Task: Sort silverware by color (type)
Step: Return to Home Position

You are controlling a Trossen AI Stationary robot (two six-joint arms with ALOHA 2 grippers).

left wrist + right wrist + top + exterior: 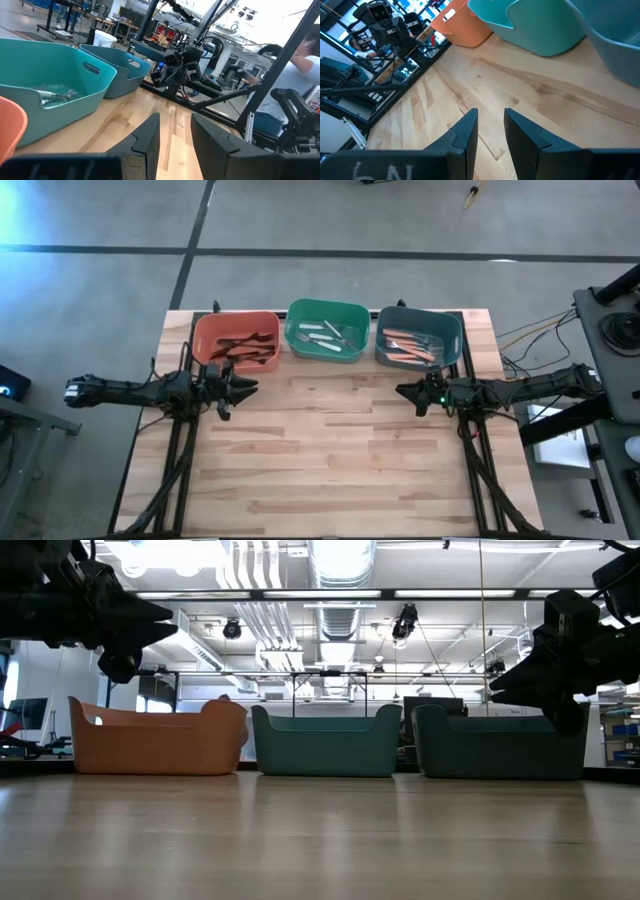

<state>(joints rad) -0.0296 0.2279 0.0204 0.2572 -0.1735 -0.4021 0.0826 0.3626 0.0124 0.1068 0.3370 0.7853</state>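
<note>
Now: table (340,450), three bins in a row along its far edge. Orange bin (236,340) at left, green bin (327,329) in the middle, teal bin (419,338) at right, close together.

Both arms reach in level from the sides. Left gripper (248,387) hangs in front of the orange bin, right gripper (403,391) in front of the teal bin. Tips face each other, well apart (low view: both above rim height). Each pair of fingers shows a narrow gap, nothing between.

Black forks (245,348) lie in the orange bin, white forks (325,335) in the green, orange forks (408,345) in the teal.
</note>
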